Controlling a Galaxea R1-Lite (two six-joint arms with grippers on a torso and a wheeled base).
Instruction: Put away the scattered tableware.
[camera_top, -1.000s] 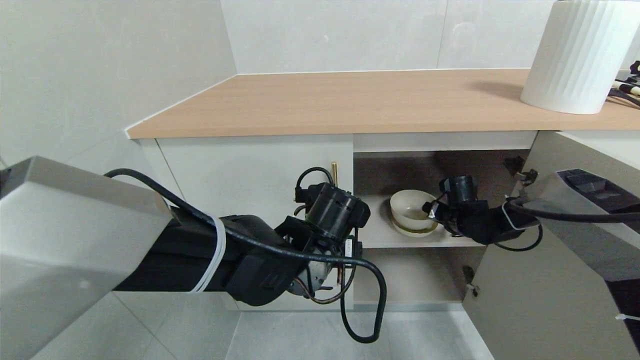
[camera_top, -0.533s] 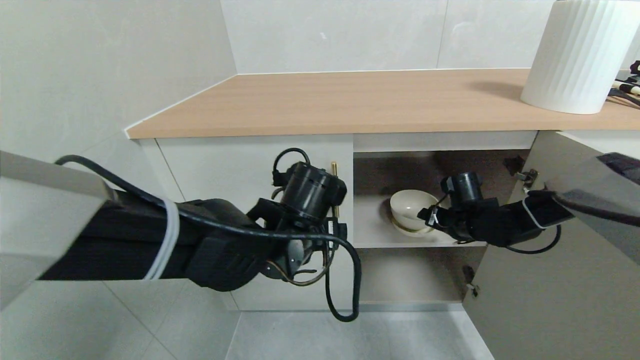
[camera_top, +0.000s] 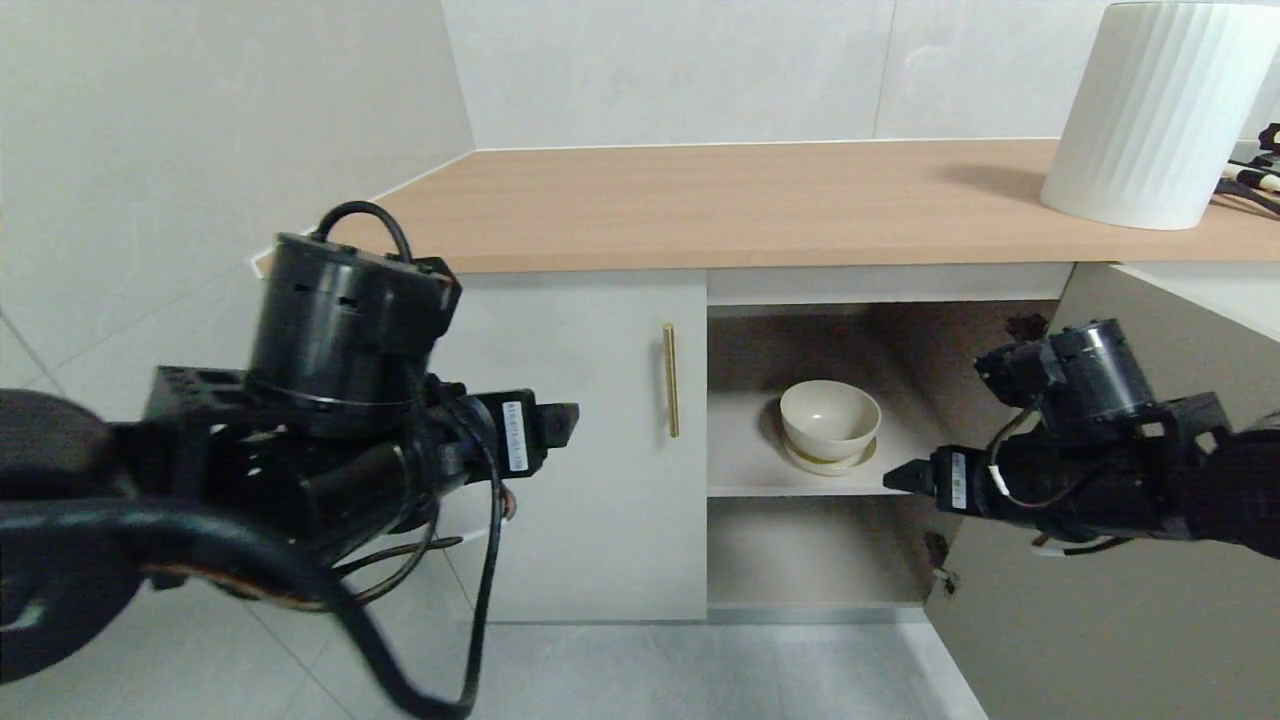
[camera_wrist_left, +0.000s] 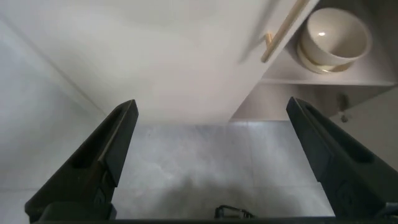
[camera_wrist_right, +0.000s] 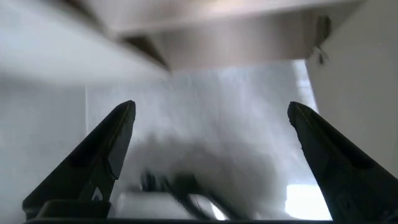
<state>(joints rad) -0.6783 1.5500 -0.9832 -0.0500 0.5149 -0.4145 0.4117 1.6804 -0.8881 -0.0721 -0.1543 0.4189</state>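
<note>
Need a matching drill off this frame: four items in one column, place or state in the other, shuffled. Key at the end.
Items
1. bowl
2. gold handle
3. ribbed white container
4. left gripper

Place or state
A. on the countertop
B. open, holding nothing
C. on the cabinet shelf
D. on the closed cabinet door

Pairs: 1-C, 2-D, 3-A, 4-B

The cabinet (camera_top: 880, 285) is open on its right half. On its upper shelf (camera_top: 745, 455) a bowl (camera_top: 830, 420) on a saucer (camera_top: 830, 463) takes the middle, leaving bare board to its left and in front. The lower compartment (camera_top: 810, 550) is open too. The closed left door (camera_top: 580, 440) with its brass handle (camera_top: 670, 380) bars that side. The swung-out right door (camera_top: 1050, 640) walls the other.
</note>
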